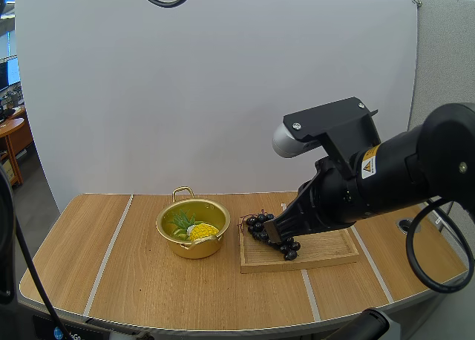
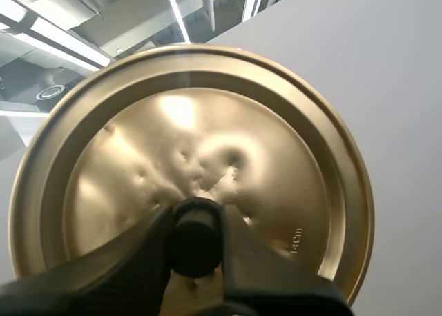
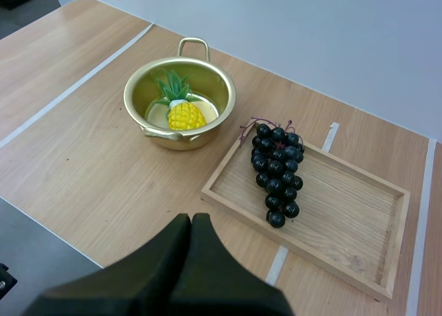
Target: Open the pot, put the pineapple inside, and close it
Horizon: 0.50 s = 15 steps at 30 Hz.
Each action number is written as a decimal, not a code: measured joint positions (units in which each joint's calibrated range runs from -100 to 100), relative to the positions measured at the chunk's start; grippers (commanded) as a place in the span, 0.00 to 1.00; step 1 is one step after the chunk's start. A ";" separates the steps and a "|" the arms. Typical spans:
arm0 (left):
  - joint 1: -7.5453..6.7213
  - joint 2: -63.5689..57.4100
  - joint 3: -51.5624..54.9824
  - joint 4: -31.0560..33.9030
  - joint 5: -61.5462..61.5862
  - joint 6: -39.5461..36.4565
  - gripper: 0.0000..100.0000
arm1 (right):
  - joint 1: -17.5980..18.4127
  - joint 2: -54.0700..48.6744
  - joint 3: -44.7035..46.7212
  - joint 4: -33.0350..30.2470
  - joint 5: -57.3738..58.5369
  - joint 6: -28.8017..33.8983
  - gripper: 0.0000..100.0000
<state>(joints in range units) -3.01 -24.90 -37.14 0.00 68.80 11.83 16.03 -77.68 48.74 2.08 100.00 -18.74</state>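
A gold pot (image 1: pixel 191 229) stands open on the wooden table, and the same pot (image 3: pixel 181 102) is seen from the right wrist. A yellow pineapple (image 1: pixel 200 231) with green leaves lies inside it, also plain in the right wrist view as the pineapple (image 3: pixel 184 113). My left gripper (image 2: pixel 197 241) is shut on the black knob (image 2: pixel 195 237) of the gold lid (image 2: pixel 276 150), held up in the air. My right gripper (image 3: pixel 191 225) is shut on nothing, raised above the table's front edge; in the high view its tip (image 1: pixel 276 231) hangs over the tray's left end.
A wooden tray (image 1: pixel 326 252) sits right of the pot with a bunch of dark grapes (image 1: pixel 269 233) at its left end; the right wrist shows the tray (image 3: pixel 345 212) and grapes (image 3: pixel 276 174) too. Pale tape lines (image 1: pixel 111 251) cross the table.
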 measured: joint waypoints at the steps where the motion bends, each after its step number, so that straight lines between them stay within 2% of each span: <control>1: 0.00 0.00 0.00 0.00 0.00 0.00 0.00 | 0.00 -0.31 0.59 0.00 0.00 0.00 0.00; 15: 0.00 0.00 0.00 0.00 0.00 0.00 0.00 | -0.08 -5.18 6.46 -0.23 0.00 0.00 0.00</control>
<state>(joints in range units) -3.01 -24.90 -37.14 0.00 68.80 11.83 15.96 -82.86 55.20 1.85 100.00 -18.74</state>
